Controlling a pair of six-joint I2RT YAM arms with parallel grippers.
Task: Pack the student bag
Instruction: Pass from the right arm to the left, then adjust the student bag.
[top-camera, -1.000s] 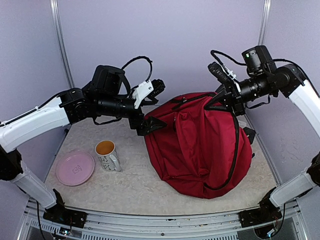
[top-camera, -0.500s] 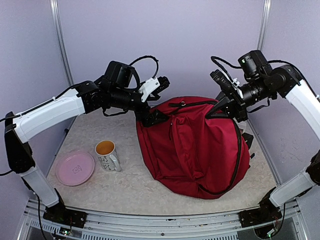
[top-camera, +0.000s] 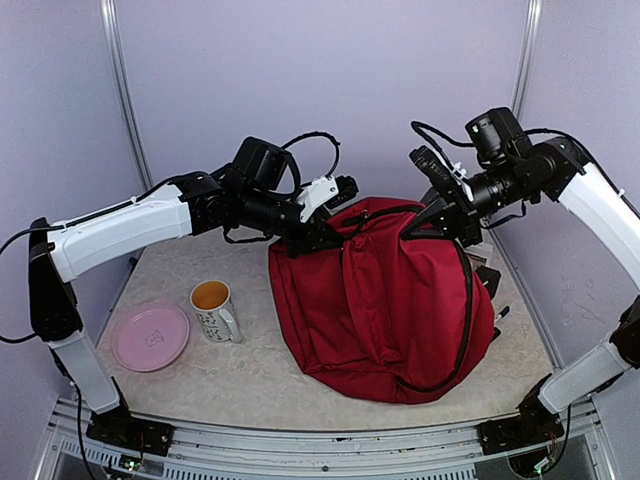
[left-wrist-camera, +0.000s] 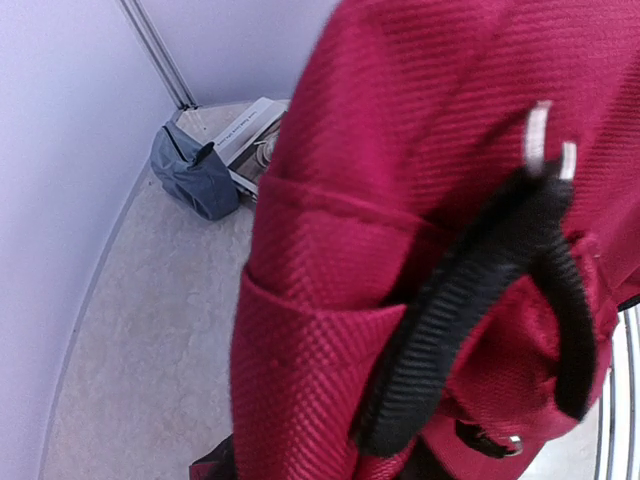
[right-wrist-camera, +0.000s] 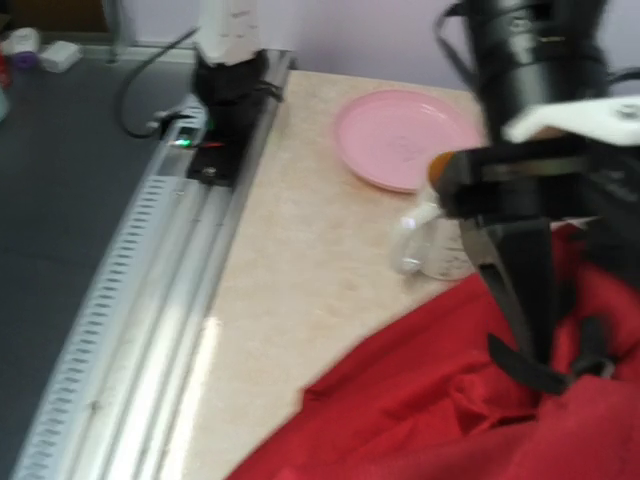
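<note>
Tension is mattering now: left pincer (top-camera: 322, 238) is closing on the black strap (left-wrist-camera: 470, 300), right pincer (top-camera: 440, 218) is pinching the top edge of the student bag (top-camera: 390, 310); both should then be lifting evenly.

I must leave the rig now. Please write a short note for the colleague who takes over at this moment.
Left gripper: fingers at a black strap on top of the large dark red fabric backpack; grip uncertain.
Right gripper: shut on the backpack's upper right edge, holding it up.
White printed mug and round pink plate: on the table, left of the backpack. Small grey pouch: on the table beyond it.
Done: nothing visibly packed.
Left: probably open the backpack and put the things in.
</note>
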